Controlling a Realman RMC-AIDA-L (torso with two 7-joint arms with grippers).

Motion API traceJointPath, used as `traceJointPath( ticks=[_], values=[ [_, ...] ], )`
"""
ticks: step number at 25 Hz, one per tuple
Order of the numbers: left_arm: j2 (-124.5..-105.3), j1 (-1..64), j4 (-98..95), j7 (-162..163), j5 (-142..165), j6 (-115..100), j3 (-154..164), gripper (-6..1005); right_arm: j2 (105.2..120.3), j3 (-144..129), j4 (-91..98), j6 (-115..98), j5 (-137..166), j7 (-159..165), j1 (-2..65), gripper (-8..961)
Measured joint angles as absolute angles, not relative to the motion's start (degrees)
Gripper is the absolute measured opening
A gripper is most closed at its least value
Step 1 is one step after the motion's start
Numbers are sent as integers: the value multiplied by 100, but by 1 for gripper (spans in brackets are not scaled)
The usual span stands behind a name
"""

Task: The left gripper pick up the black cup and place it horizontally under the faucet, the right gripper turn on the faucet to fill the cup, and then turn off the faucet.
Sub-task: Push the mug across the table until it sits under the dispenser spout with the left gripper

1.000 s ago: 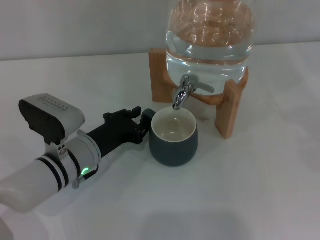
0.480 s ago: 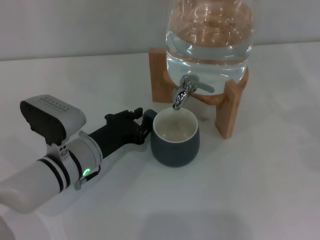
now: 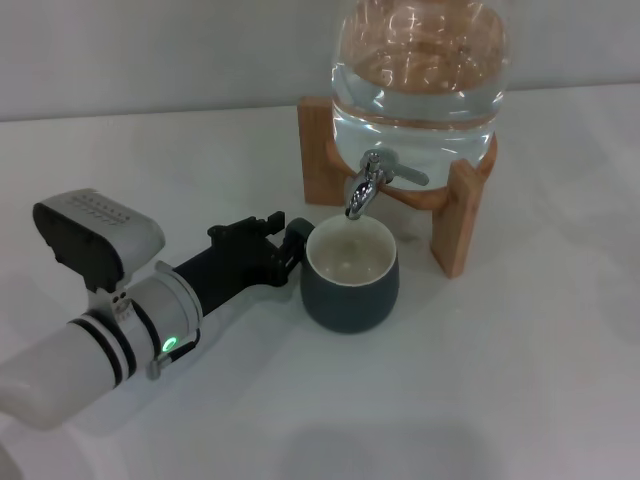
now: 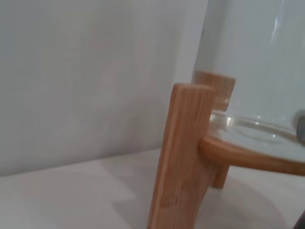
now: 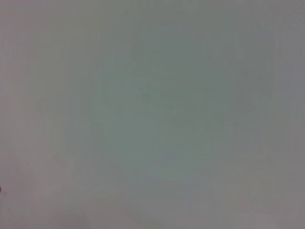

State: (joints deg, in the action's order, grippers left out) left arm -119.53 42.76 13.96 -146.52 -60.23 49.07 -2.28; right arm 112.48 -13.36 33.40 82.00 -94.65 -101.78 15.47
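A plain white tabletop carries everything. Toward its far edge stands a wooden stand holding a glass water jar. The black cup sits upright on the tabletop just in front of the stand.

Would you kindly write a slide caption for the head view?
Left claw at the handle of the black cup, upright under the faucet.
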Motion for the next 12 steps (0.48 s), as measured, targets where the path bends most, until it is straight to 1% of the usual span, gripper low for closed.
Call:
traceJointPath(
  ticks=[5,12],
  values=[
    [-11946,4168,1329,-14692,-6005,5345,-228,353,11241,-1336,3340,8200,-9465,-10177,1547,844],
    [-11956,4144,1313,-14695,-5999,5399,-229,353,11221,-1336,3340,8188,-9465,-10177,1534,845]
  ],
)
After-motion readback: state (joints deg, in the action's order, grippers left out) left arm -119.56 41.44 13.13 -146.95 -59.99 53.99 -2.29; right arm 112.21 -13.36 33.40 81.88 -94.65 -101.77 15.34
